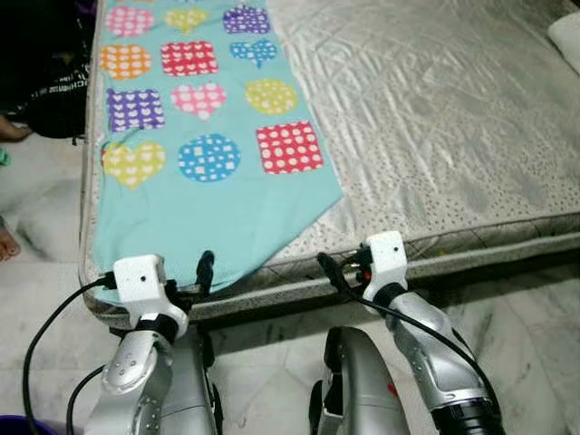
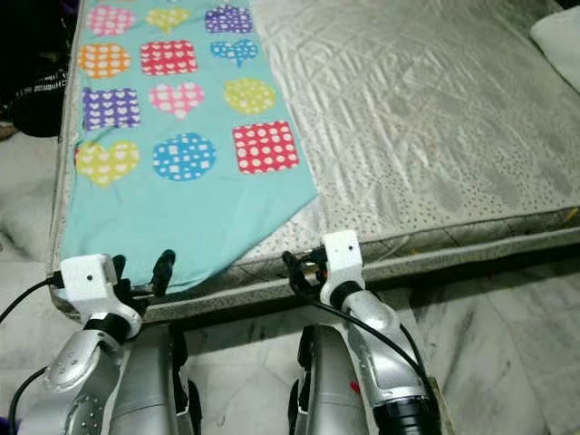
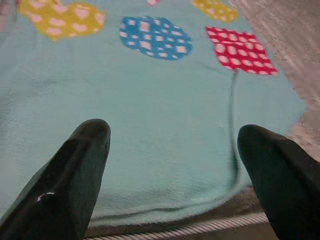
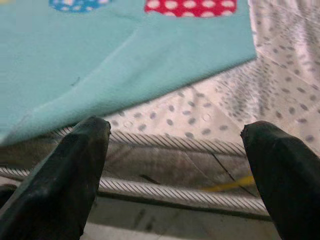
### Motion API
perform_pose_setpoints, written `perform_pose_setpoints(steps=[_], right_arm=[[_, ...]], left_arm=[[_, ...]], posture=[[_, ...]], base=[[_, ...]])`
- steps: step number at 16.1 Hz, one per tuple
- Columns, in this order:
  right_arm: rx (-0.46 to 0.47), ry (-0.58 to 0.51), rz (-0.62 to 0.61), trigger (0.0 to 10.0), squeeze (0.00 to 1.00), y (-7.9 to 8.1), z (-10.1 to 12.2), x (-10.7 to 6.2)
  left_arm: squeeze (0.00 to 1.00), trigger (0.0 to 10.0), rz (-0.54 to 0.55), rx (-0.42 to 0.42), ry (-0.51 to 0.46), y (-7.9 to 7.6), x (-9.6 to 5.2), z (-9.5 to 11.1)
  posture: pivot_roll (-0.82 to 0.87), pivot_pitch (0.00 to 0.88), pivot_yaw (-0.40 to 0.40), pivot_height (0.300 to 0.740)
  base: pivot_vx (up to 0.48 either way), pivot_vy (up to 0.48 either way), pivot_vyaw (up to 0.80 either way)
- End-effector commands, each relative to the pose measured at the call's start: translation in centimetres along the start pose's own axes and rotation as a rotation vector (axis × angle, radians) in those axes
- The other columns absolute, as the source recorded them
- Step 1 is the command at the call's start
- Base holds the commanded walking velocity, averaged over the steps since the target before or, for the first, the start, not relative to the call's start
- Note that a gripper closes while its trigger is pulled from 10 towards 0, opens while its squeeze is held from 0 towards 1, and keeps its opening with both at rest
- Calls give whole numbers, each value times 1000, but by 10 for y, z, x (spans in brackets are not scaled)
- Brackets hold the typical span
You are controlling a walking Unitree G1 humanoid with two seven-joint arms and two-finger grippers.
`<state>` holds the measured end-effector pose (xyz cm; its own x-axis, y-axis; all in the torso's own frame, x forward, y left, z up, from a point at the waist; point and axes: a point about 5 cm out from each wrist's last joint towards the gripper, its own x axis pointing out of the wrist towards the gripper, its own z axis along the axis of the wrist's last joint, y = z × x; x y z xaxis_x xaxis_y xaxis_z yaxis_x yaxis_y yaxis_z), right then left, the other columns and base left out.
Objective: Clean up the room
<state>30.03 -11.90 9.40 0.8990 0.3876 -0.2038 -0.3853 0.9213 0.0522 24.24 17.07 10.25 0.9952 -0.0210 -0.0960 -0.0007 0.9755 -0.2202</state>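
A turquoise blanket (image 1: pixel 208 163) printed with coloured hearts, circles and squares lies flat along the left side of a grey-white mattress (image 1: pixel 435 118). Its near corner reaches the mattress's front edge. My left gripper (image 1: pixel 181 281) hovers at that front edge, open, just over the blanket's near hem (image 3: pixel 165 210), with nothing between its fingers. My right gripper (image 1: pixel 347 270) is open too. It sits at the mattress edge (image 4: pixel 175 145) just right of the blanket's slanted hem, and is not touching the blanket.
A white pillow (image 1: pixel 566 36) lies at the far right corner of the mattress. A person's bare foot (image 1: pixel 7 245) and dark striped fabric (image 1: pixel 45 82) are on the left. Pale marble floor (image 1: pixel 526 317) runs in front and to the left.
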Motion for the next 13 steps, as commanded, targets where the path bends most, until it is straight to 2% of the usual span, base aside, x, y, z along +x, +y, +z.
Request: perform_pose_setpoints(steps=[1,8,12,13], right_arm=[[-6,17,-18,10000,0,-6,-5,-3],[-9,15,-16,10000,0,-6,-5,-1],[1,15,-21,10000,0,-7,-7,-1],[-22,11,-14,10000,0,-6,-5,-1]], left_arm=[[0,10000,-7,-2,19,-1,-1,-5],[0,10000,1,-6,15,-1,0,-5],[0,10000,16,-9,25,-1,0,-7],[0,10000,16,-11,25,-1,0,-7]], posture=[[-41,253,-69,566],[-38,248,-69,566],[-40,250,-66,566],[-38,250,-67,566]], base=[[349,0,0],[340,0,0],[0,0,0],[0,0,0]])
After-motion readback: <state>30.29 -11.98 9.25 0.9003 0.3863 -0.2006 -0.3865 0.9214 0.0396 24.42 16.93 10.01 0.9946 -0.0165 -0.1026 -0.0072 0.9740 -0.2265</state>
